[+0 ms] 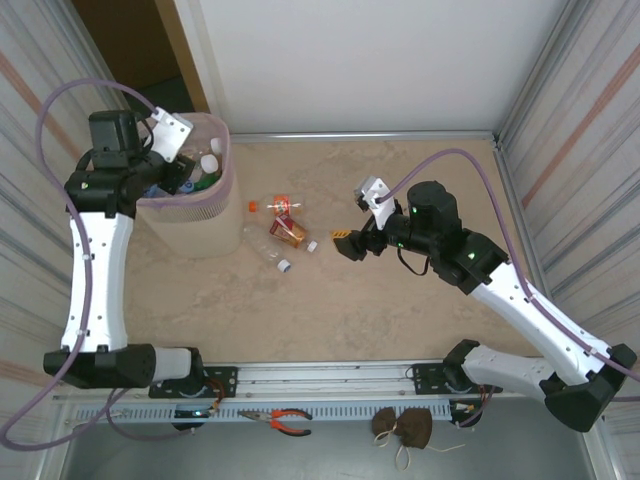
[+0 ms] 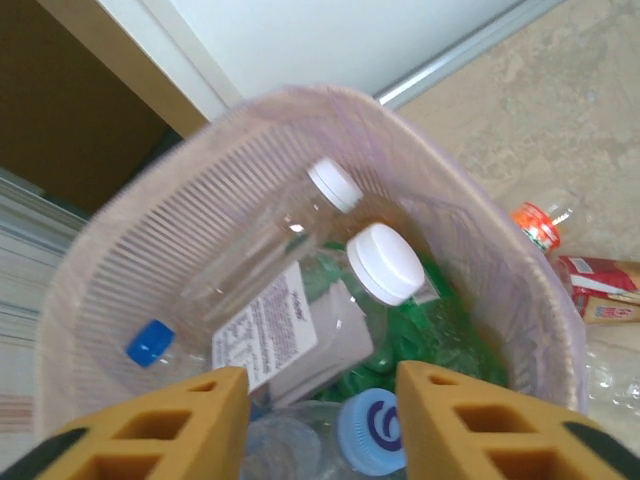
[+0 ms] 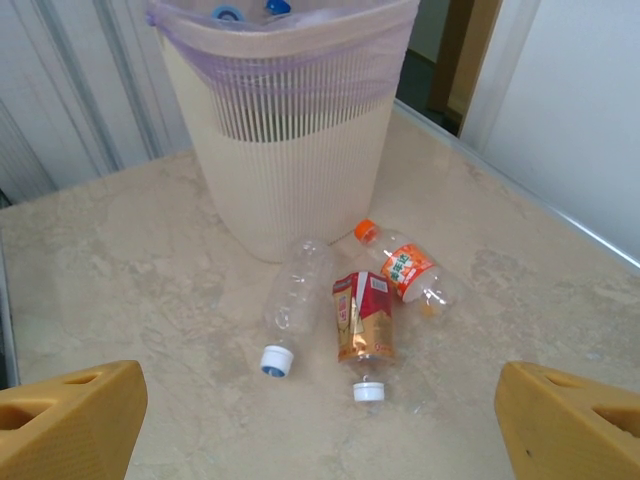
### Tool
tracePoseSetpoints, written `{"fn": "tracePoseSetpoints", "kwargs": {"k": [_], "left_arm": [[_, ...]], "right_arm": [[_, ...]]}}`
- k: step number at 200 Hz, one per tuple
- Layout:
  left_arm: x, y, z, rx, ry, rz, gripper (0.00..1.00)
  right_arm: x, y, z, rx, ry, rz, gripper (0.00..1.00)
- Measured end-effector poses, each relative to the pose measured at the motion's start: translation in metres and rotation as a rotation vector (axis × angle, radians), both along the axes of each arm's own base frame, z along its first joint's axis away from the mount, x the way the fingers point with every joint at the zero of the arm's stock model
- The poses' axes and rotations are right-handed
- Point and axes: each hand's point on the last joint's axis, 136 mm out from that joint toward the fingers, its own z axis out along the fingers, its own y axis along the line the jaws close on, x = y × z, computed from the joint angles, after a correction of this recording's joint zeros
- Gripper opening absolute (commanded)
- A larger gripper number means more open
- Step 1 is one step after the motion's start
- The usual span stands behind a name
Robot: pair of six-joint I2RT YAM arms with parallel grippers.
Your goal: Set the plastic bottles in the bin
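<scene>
- Saw the left gripper (image 2: 320,378) poised over the mouth of the bin (image 2: 300,100), fingers parted a little, gripping nothing.
- Made out a white-capped bottle (image 2: 385,262) and a blue-capped bottle (image 2: 150,342) inside, on a heap of green and clear ones that reached close to the rim.
- Found the right gripper (image 3: 320,400) spread wide and empty, high over the table (image 1: 400,320) and facing the 3 bottles left out.
- Noted those 3 lying on their sides close together: a clear bottle (image 3: 293,305) just beside the foot of the bin, a red-labelled bottle (image 3: 362,320) next to it, and an orange-capped bottle (image 3: 405,268) behind. Could not tell whether the clear one touched the wall.
- Judged the round, light bodies the main hazard: a pinch off-centre could squirt 1 sideways or send it rolling into its neighbours.
- Feared a shove on the bin too, if the fingers came in on the clear bottle from the far side.
- Reckoned the heap another risk: a bottle dropped on it could bounce or slide back over the rim.
- Expected crowding as well, with the left arm parked over the opening the right arm must reach.
</scene>
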Motion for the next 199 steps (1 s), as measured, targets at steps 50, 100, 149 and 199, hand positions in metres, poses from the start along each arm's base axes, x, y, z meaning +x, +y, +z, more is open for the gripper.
{"fn": "tracePoseSetpoints", "kwargs": {"k": [50, 100, 149, 199], "left_arm": [[0.007, 0.014, -0.049, -0.117, 0.183, 0.086, 0.26], [0.012, 0.010, -0.080, -0.220, 0.284, 0.104, 0.26], [0.012, 0.005, -0.073, -0.279, 0.282, 0.101, 0.30], [0.010, -0.006, -0.041, -0.361, 0.201, 0.075, 0.34]], "right_arm": [[-0.001, -0.001, 0.000, 0.002, 0.002, -0.001, 0.89], [0.000, -0.001, 0.000, 0.006, 0.009, -0.009, 0.89], [0.002, -0.005, -0.005, 0.005, 0.046, -0.044, 0.89], [0.016, 0.005, -0.039, -0.065, 0.140, -0.065, 0.87]]}}
